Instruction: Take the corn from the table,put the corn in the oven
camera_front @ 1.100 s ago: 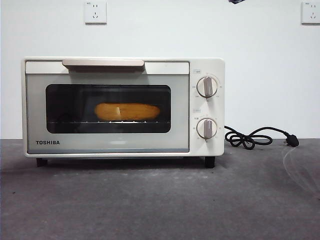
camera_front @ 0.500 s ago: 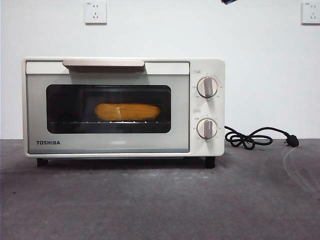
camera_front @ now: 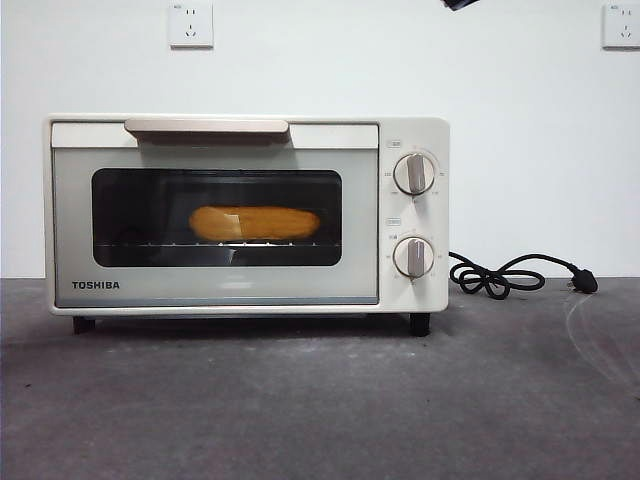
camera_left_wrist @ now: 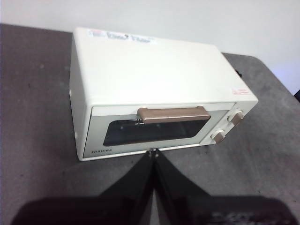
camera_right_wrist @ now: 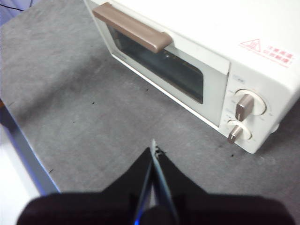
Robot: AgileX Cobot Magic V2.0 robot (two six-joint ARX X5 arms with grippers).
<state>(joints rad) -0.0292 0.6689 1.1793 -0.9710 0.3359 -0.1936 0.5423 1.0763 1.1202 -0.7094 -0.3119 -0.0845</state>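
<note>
Corn (camera_front: 255,223) lies lengthwise on the wire rack inside the oven (camera_front: 245,213), seen through the dark glass window, roughly centred behind the door. Oven door is fully closed, the brown bar handle (camera_front: 207,127) running along its top edge. Two round knobs (camera_front: 414,174) sit one above the other on the oven's right panel, both pointers about upright. TOSHIBA lettering at the door's lower left corner. Oven stands on short black feet on the grey table (camera_front: 320,400), close to the white wall. Black cord (camera_front: 500,276) trails out beside the oven on the knob side, bunched in several loops on the table, with its plug lying flat at the far end. Two wall sockets (camera_front: 191,24) high on the wall behind.

Left gripper (camera_left_wrist: 153,152) hangs above the table in front of the oven door, well apart from it, fingers pressed together with nothing between them. Right gripper (camera_right_wrist: 153,149) is also raised over bare table, off toward the knob end of the oven, fingers together and empty. In the front view only a small black tip shows at the top edge, right of centre; cannot tell which arm it belongs to. Neither gripper touches the oven or the corn.
</note>
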